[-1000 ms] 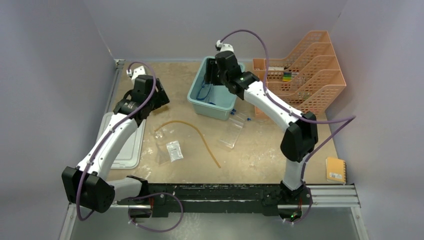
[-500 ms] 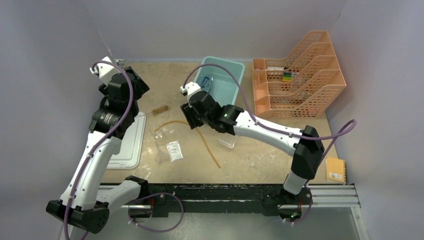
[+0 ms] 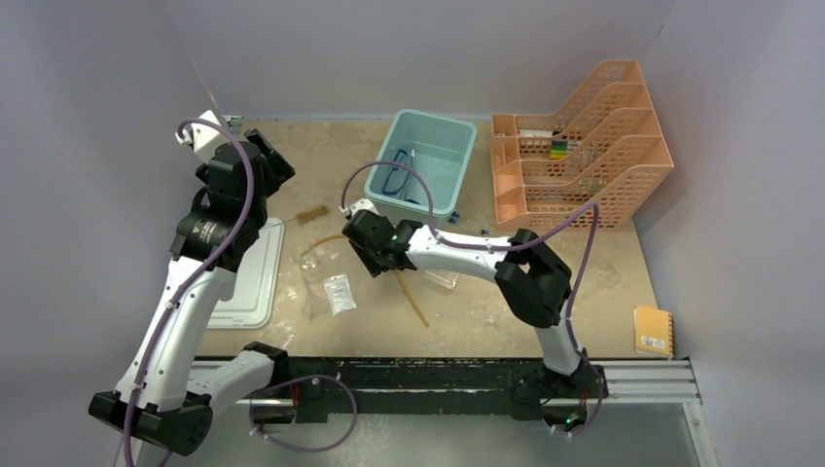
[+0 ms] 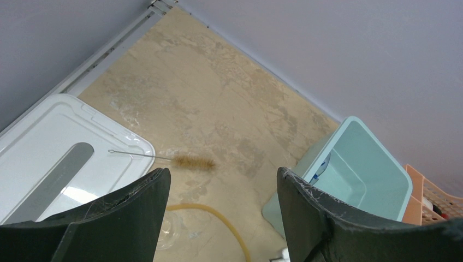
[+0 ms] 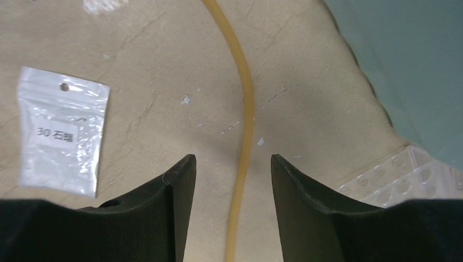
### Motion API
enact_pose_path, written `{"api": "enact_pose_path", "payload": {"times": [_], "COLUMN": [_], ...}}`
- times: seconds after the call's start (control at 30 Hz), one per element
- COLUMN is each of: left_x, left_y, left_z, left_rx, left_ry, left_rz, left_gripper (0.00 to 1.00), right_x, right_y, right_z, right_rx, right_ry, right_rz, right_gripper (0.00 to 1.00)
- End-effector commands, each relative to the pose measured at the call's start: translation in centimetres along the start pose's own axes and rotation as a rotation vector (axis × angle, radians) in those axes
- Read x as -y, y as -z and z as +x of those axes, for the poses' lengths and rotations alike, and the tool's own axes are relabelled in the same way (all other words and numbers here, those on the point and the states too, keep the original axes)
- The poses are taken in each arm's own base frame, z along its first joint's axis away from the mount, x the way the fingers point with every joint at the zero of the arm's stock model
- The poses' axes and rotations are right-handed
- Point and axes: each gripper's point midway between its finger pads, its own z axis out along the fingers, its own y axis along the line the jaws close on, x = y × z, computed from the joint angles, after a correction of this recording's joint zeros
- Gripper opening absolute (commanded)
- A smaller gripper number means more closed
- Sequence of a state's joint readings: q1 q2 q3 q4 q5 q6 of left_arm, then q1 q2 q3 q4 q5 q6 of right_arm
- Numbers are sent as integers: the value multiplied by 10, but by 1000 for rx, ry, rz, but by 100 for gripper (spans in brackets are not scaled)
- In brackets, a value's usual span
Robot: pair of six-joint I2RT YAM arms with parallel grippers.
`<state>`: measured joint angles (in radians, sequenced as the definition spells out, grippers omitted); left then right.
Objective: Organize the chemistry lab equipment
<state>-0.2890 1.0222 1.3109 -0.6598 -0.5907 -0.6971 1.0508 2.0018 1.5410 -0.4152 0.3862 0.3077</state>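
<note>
Your right gripper is low over the table with its jaws parted to a middling width, and nothing is clamped between them. The amber rubber tube runs straight through the gap, with 1 finger on each side and neither one pressing on it. In the right wrist view, a small plastic packet with printed characters lies flat just to the left of the tube. The corner of the clear rack shows at the lower right, beside the wall of the teal bin. From above, you can see the tube curving across the middle of the table, and the packet lies to its left. Your left gripper is held high over the far left of the table with its jaws wide and empty. Below it, the thin brush lies on the table with its wire handle reaching onto the edge of the white lid. The blue-framed clear goggles sit inside the teal bin. The orange mesh tiered tray stands to the right of the bin, and the small yellow notebook lies at the near right edge of the table.
</note>
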Motion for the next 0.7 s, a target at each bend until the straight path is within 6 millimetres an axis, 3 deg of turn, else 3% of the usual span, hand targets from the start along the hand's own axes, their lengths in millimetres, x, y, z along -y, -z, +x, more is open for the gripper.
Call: {"api": "enact_pose_path", "payload": {"times": [0.0, 0.37, 0.53, 0.67], "left_x": [10, 9, 11, 11], "left_y": [0, -4, -7, -9], "left_z": [0, 12, 17, 20], "left_rx": [-19, -50, -64, -72], "left_ry": [27, 1, -18, -32], "left_rz": [39, 42, 47, 46], "left_gripper": [71, 71, 71, 71], "right_x": [4, 4, 15, 2], "right_y": [6, -23, -32, -37], "right_z": [-13, 7, 6, 8], "right_rx": [15, -49, -53, -64], "right_ry": [-42, -15, -34, -36], "right_rz": [33, 53, 44, -87], "right_gripper": [56, 41, 42, 42]}}
